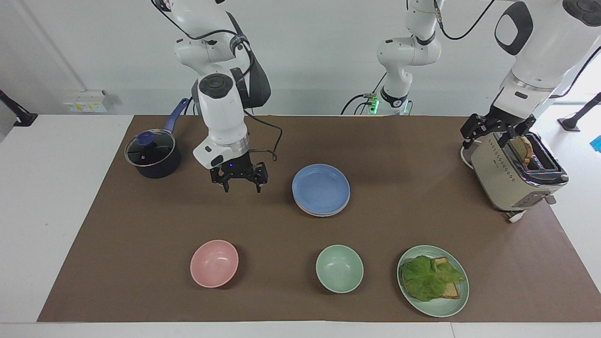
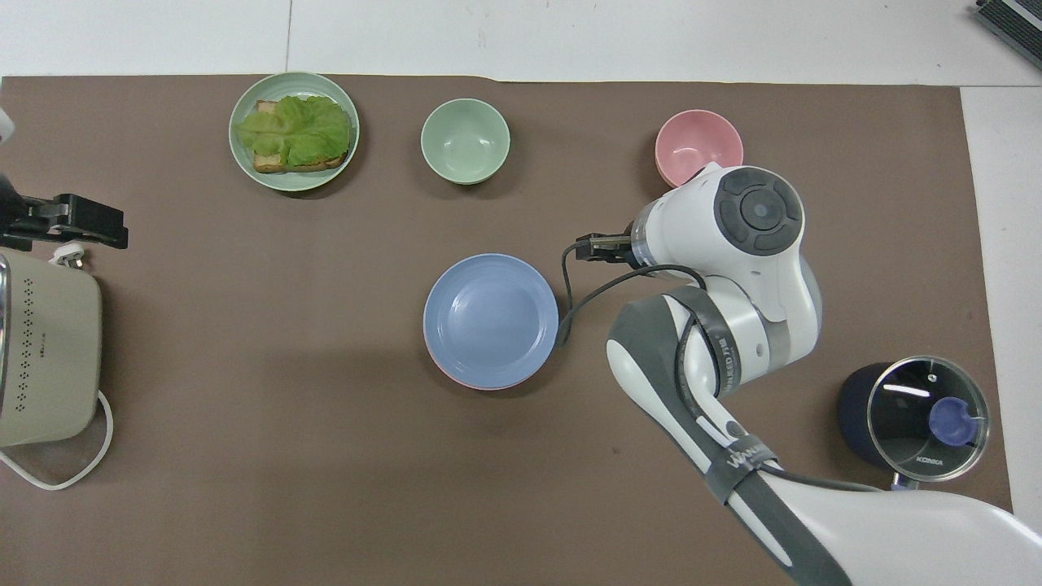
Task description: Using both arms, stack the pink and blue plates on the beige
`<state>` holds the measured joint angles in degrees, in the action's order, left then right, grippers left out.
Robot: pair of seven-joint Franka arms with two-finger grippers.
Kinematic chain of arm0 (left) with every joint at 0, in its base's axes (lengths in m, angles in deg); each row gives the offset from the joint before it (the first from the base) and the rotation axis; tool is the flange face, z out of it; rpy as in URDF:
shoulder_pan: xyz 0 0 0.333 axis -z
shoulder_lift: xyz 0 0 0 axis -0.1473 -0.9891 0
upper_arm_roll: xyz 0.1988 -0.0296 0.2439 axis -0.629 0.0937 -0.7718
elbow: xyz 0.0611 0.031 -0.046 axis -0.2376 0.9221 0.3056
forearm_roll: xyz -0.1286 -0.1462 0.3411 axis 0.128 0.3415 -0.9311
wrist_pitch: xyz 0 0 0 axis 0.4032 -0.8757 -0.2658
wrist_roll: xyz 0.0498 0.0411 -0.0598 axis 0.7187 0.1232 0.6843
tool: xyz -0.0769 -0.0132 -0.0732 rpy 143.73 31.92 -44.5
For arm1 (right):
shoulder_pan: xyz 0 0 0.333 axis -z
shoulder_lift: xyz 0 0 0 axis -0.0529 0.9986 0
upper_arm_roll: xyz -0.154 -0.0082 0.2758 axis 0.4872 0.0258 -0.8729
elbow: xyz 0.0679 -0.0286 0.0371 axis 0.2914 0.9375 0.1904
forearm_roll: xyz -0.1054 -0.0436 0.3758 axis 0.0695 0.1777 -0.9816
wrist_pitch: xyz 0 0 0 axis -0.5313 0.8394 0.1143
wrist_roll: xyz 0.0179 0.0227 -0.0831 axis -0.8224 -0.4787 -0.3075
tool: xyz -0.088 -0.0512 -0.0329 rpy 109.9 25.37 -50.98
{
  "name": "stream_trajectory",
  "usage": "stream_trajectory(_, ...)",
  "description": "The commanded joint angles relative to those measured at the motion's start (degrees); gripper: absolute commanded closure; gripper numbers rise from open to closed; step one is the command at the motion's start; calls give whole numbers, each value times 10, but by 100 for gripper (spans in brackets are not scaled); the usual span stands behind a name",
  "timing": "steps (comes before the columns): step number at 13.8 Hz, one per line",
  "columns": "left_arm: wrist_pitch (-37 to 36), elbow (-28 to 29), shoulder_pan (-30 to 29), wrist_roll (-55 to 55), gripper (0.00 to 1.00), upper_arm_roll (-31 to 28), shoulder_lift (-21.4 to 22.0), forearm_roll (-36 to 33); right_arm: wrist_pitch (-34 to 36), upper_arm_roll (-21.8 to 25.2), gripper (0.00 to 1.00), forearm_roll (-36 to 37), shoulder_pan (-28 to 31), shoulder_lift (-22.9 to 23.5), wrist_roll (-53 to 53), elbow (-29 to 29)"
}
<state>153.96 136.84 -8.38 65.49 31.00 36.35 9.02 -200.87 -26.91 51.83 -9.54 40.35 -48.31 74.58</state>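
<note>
Brown mat covers the table. Blue plate [image 1: 321, 188] tops the pink plate [image 1: 313, 211] mid-mat, so stacking looks done. Right gripper [image 1: 240, 183] hangs beside it, open, empty. Left gripper [image 1: 496, 130] waits open over the toaster [image 1: 512, 178].

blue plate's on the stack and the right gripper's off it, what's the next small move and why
Probably just lift the right gripper a little higher and draw it home. The blue plate lies flat on the pink plate, the gripper is open and holds nothing, and the left gripper waits over the toaster.
</note>
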Motion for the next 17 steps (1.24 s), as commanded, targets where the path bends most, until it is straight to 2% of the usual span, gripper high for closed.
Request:
stream_trajectory(1,-8,2,-7,1,0,6,6,-9,39,-5,0,13,11,-24,-1,-17)
stream_trajectory(5,-8,2,-7,1,0,6,6,-9,66,-1,0,6,22,-75,3,-22)
stream_trajectory(7,-8,2,-7,1,0,6,6,-9,106,0,0,3,26,-102,3,-36)
stream_trajectory(11,-8,2,-7,1,0,6,6,-9,209,18,0,2,35,-109,3,-106)
stream_trajectory(17,-8,2,-7,1,0,6,6,-9,285,40,0,-1,90,-141,-43,-123)
